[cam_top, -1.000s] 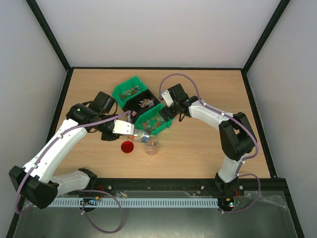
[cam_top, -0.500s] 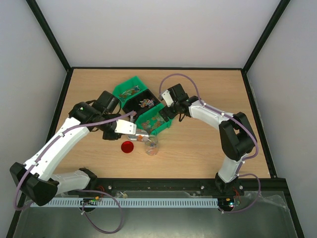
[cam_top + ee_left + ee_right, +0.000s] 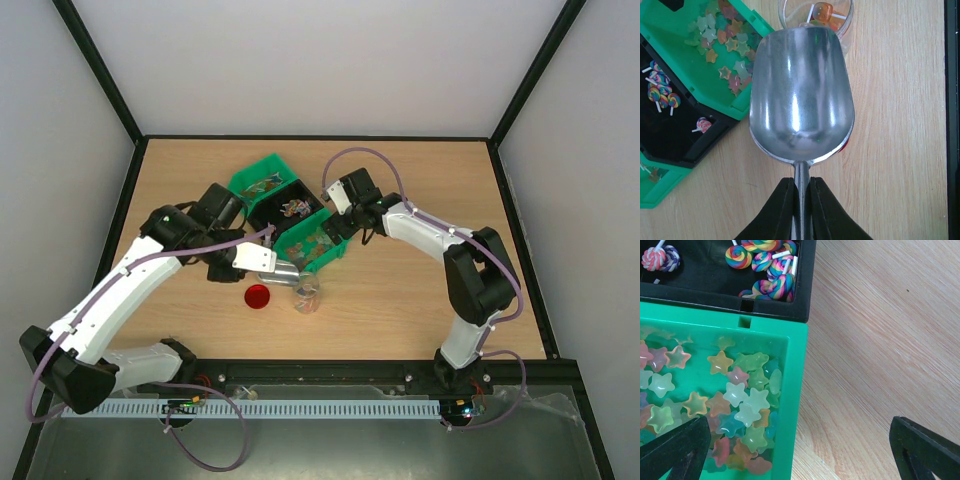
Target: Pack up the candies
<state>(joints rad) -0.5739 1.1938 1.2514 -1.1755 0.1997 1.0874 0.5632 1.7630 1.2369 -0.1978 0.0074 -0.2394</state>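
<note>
left hand (image 3: 801,200) clamped on metal scoop (image 3: 800,95) handle, bowl empty | right hand (image 3: 800,450) wide, holding nothing | star candies (image 3: 740,400) in green bin (image 3: 796,390) under right hand, others in clear jar (image 3: 846,22) past scoop tip | likely light, hard, slippery: scoop them, don't pinch

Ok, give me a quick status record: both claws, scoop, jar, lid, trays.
left claw: shut on the handle of the scoop
scoop: looks empty, tip at the mouth of the jar
jar: open, a few candies inside
red lid: on the table beside the jar
right claw: open, holding nothing, above the green tray's edge
green tray: star candies
black tray: lollipops
</note>
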